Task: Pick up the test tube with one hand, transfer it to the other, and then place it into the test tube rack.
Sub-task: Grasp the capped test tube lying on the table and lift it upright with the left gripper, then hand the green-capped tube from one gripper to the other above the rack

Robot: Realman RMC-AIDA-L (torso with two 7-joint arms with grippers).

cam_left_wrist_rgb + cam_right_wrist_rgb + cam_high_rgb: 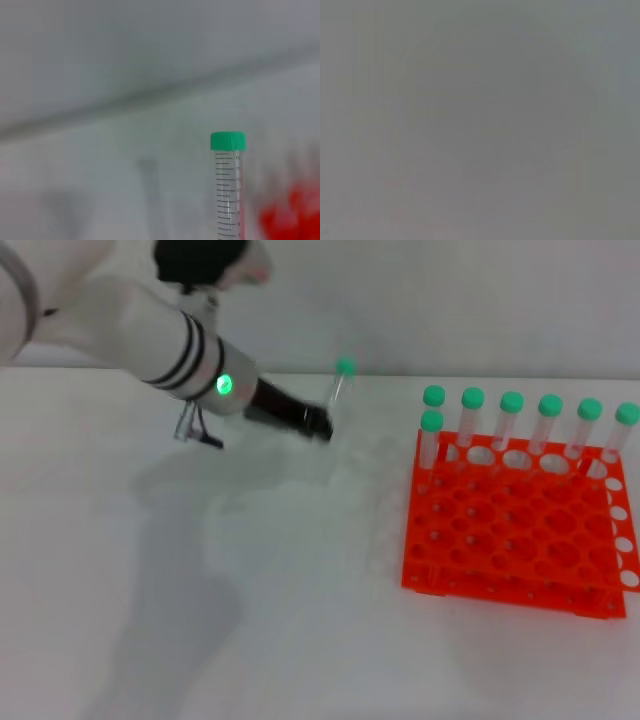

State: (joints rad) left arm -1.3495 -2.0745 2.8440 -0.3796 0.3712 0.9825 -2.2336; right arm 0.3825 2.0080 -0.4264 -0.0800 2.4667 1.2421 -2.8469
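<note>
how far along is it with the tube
Early. The pick looks done: the left gripper holds the test tube upright above the table, cap up, left of the test tube rack. The handover is still to come; the right gripper isn't in view. Placing it in the rack comes last.

The left arm point(120, 325) is a thick white tube ringed near its wrist by two narrow black bands point(185, 352). Past the bands comes a silvery grey wrist collar point(215, 380) with a small round green light point(224, 385) glowing on it. A little metal fitting point(190, 425) hangs off the underside of that collar, with a dark tip. The left pincer point(318, 425) is matte black, narrow and tapering. A black block point(200, 260) sits above the arm.
</note>
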